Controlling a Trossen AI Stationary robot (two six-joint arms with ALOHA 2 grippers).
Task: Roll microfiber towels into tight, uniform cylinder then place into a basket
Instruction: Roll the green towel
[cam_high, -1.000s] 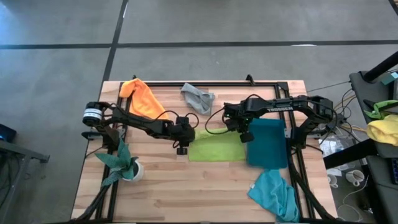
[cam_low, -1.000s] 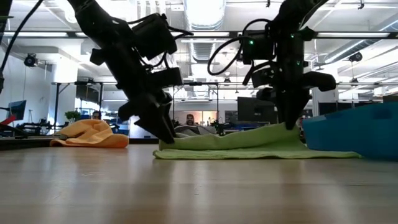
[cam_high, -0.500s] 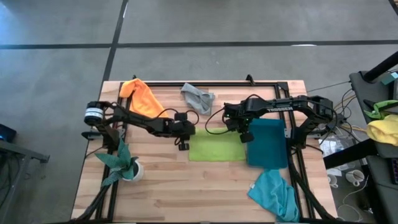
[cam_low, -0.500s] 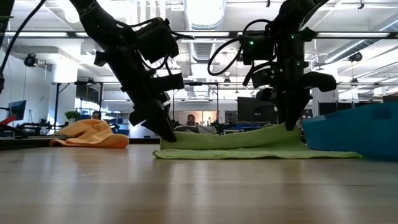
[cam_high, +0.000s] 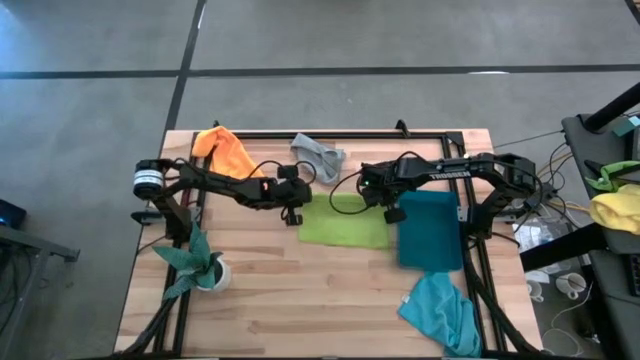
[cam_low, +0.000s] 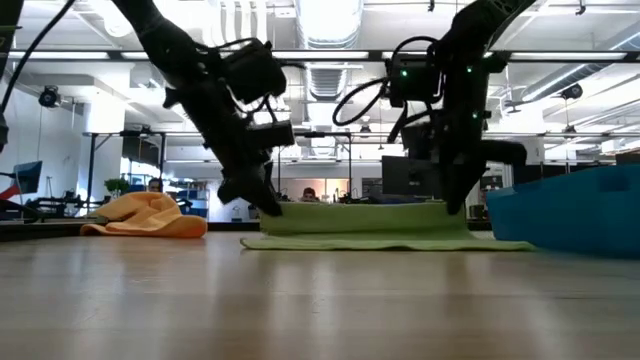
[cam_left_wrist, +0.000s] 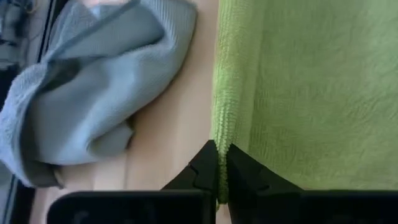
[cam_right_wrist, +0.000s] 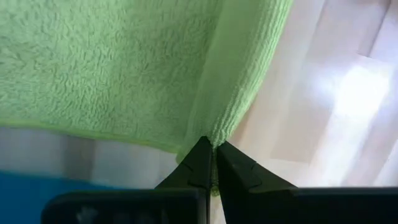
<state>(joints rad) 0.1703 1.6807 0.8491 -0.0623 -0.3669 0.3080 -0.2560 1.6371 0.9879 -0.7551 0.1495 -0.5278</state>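
Left gripper (cam_high: 293, 207) and right gripper (cam_high: 392, 207) each pinch a corner of the lime towel (cam_high: 346, 224); its long axis runs toward the basket (cam_high: 432, 230).

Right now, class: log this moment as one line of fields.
left pincer: shut on green towel corner | right pincer: shut on other corner | basket: beside towel | step: towel not yet rolled

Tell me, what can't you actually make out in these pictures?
- Basket inside: low view shows only its outer wall.
- Turquoise towel: cut by the high view's bottom edge.
- Grey towel: runs off the left wrist view's edge.
- Orange towel: partly under the left arm, high view.
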